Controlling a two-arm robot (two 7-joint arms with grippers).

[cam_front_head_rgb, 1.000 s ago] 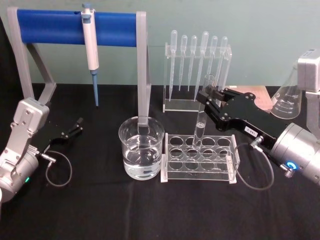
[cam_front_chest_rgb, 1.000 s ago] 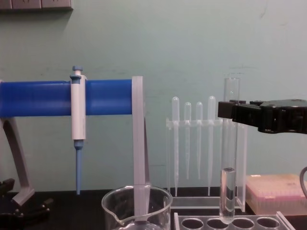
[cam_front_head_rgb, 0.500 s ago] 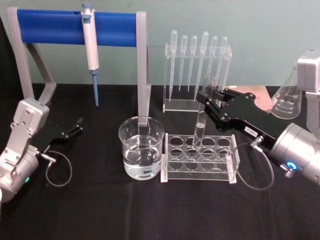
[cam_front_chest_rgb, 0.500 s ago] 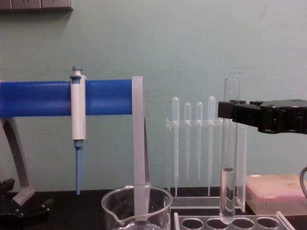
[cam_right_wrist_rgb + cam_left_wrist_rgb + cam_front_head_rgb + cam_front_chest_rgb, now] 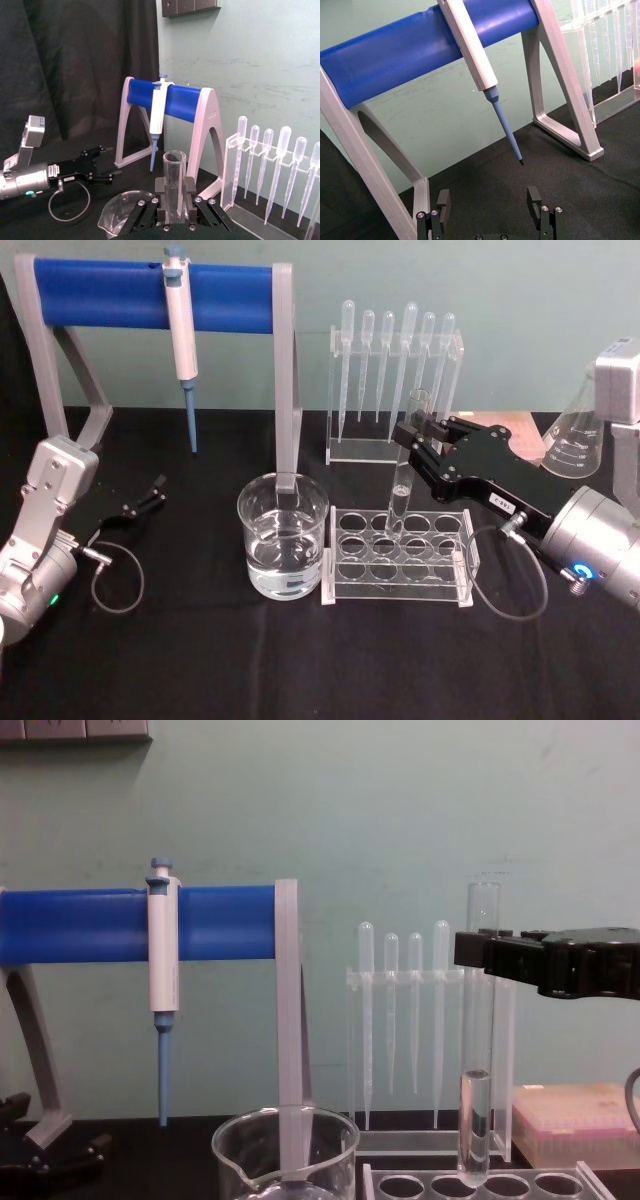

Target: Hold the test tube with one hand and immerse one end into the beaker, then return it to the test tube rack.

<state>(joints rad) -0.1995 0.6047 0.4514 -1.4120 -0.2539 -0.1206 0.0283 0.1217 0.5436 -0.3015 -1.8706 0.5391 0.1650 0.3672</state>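
— Which step?
— My right gripper (image 5: 411,437) clamps the test tube (image 5: 402,495) upright, bottom at a rack (image 5: 395,575) hole; probably lifting out. Next: rise straight, then cross to the beaker (image 5: 283,540).
— And your left gripper (image 5: 150,492)?
— Parked left, fingers apart.

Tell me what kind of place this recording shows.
Probably a chemistry lab bench: a beaker of clear liquid, a row of bulb pipettes, a hanging white-and-blue pipette. The right gripper holds a test tube at the test tube rack; the left gripper is parked at left.
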